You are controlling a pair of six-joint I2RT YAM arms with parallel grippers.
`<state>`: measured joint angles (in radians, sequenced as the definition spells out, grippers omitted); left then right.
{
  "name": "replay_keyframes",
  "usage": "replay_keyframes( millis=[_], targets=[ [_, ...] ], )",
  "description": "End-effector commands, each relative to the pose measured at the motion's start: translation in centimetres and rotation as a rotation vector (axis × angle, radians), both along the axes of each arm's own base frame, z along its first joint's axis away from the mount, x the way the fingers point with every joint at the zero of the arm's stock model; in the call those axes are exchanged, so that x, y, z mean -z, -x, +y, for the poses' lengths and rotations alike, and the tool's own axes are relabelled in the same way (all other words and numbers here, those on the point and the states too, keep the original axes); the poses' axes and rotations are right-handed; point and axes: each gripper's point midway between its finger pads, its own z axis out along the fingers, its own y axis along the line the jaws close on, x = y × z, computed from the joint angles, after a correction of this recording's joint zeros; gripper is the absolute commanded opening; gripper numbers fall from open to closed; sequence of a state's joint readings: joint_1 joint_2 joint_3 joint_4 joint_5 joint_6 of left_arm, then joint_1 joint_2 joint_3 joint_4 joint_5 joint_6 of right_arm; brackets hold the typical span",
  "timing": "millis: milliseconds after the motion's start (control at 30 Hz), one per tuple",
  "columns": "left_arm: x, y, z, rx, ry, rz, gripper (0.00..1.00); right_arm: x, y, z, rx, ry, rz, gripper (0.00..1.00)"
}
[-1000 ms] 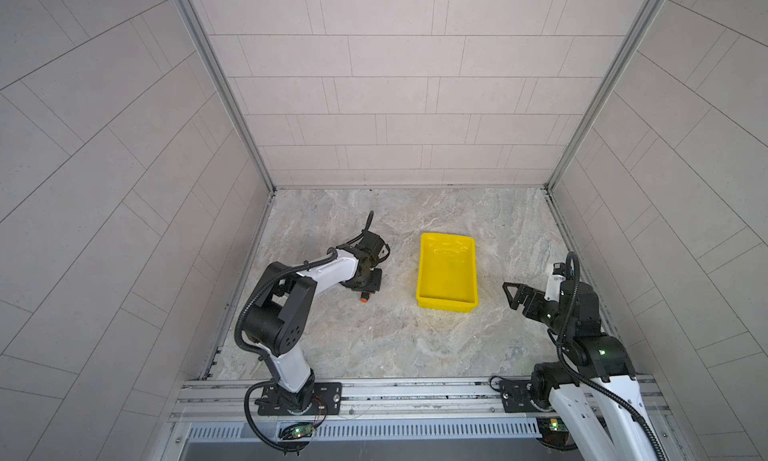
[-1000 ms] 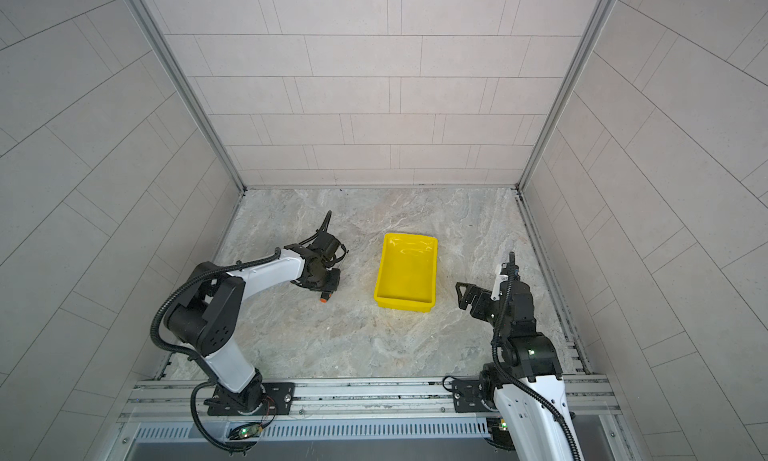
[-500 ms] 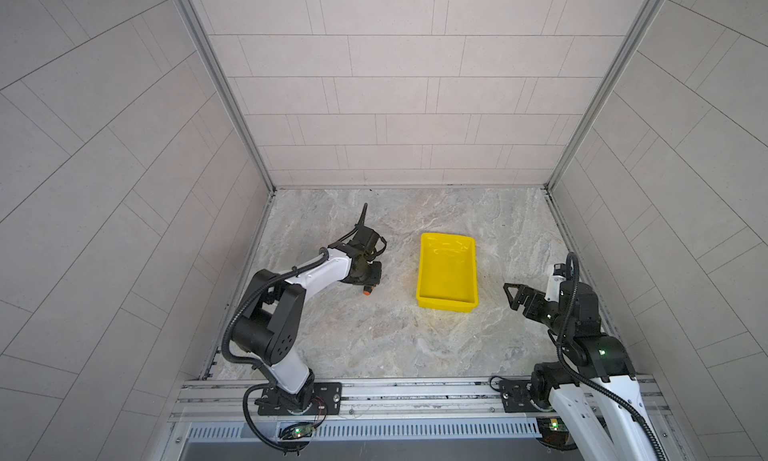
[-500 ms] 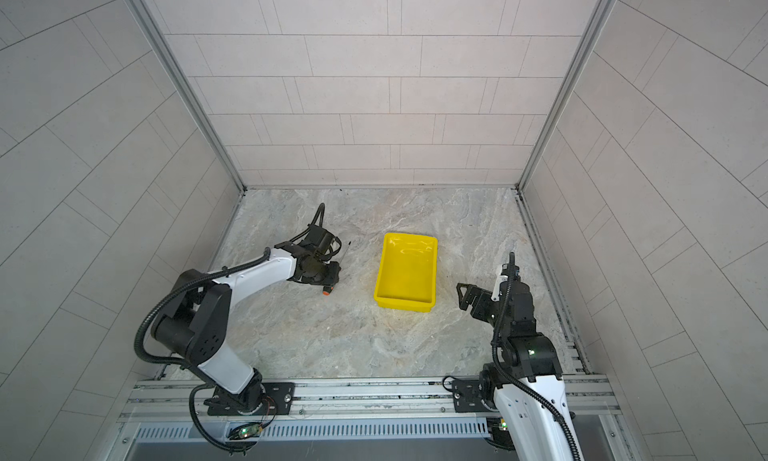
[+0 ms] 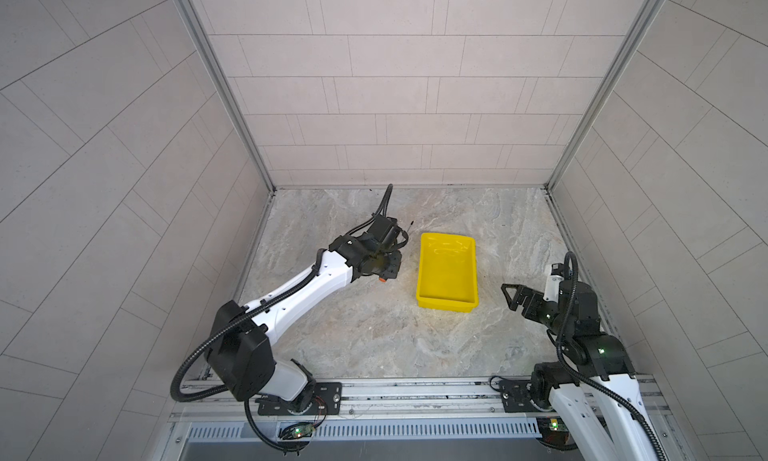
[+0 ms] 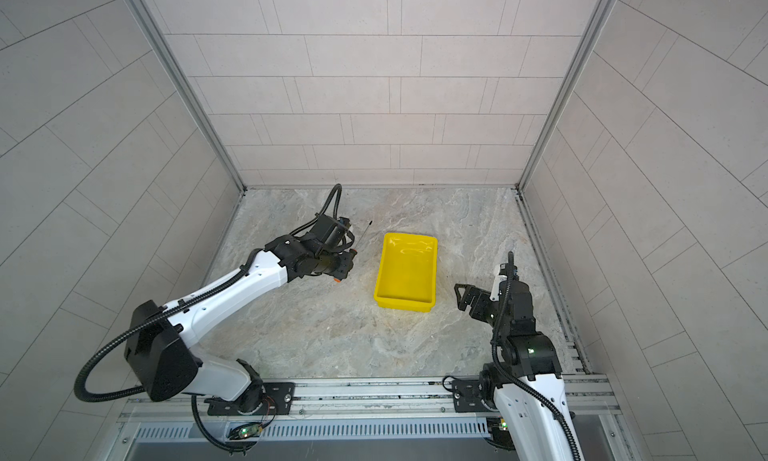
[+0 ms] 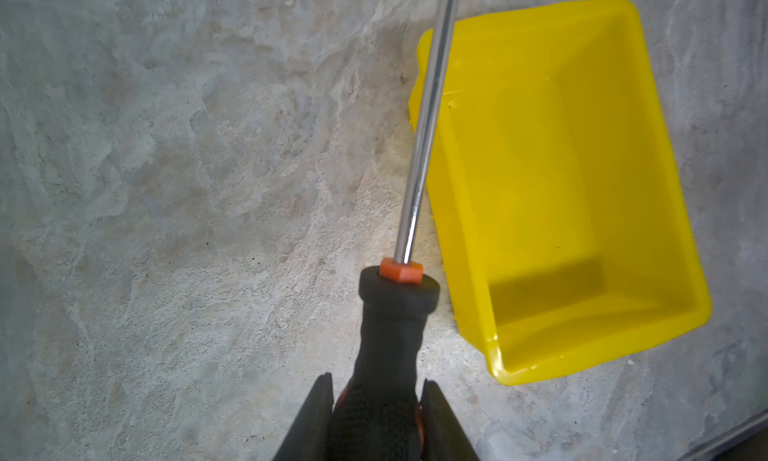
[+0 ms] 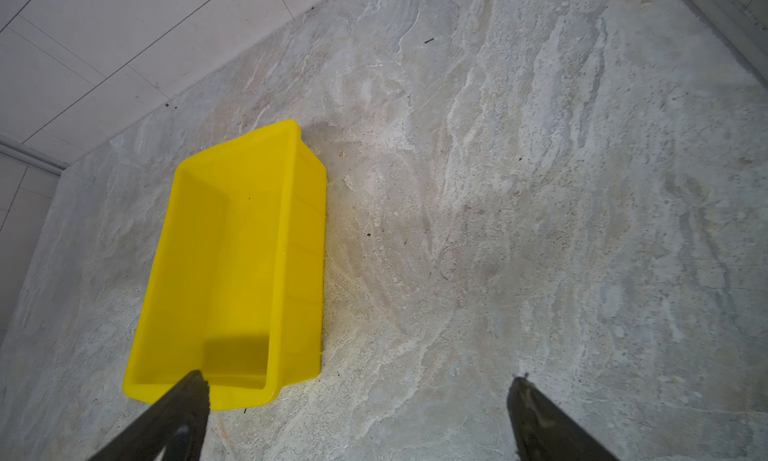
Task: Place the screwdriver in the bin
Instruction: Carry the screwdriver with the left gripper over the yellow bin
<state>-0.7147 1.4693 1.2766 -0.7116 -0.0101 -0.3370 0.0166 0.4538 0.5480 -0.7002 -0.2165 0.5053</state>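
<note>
While the tool hangs in the claw, floor: grey stone, down below the left claw. I think the tool is lifted off it.
Bin: yellow and empty. It sits just beside the left claw, on the side toward the other arm. In both top views the tool is next to it, not in it.
Right claw: spread wide and holding nothing. It waits past the far side of the bin, well apart from the left claw.
Left claw: pinching the black handle, one finger on each side.
Screwdriver: sticks out ahead of the left claw, almost in line with the bin's long side.
Shaft: thin and shiny. In the left wrist view it crosses the bin's near rim.
Step now: carrying the tool over to the bin, I think.
Doing it well: hold the pinch tight. Slide sideways until handle and tip are both over the yellow bottom. Go low, then let go, so it does not bounce out.
Watch out: the long tip could catch the rim.
</note>
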Motion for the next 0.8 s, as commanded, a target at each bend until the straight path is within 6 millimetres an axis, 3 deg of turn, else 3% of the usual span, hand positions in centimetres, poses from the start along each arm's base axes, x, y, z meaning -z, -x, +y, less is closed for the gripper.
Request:
replay_keyframes(
  millis=[0,133,333,533,767],
  targets=[
    [-1.8,1.0,-2.8,0.051,-0.014,-0.027,0.0,0.8,-0.3,0.3,-0.019,-0.004,0.017,0.99],
    [-1.5,2.2,-7.9,0.141,-0.039,-0.045,0.0,1.2,-0.8,0.5,-0.034,0.0,0.039,0.99],
    [1.2,2.8,-13.3,0.216,-0.058,-0.013,0.0,1.4,-1.2,0.7,-0.06,0.011,0.079,1.0],
    [4.9,2.1,-14.7,0.223,-0.125,0.029,0.0,1.3,-1.3,0.5,-0.049,0.018,0.071,1.0],
    [8.1,0.1,-14.0,0.184,-0.25,0.027,0.0,1.5,-1.1,0.1,-0.022,0.023,0.071,1.0]
  ],
)
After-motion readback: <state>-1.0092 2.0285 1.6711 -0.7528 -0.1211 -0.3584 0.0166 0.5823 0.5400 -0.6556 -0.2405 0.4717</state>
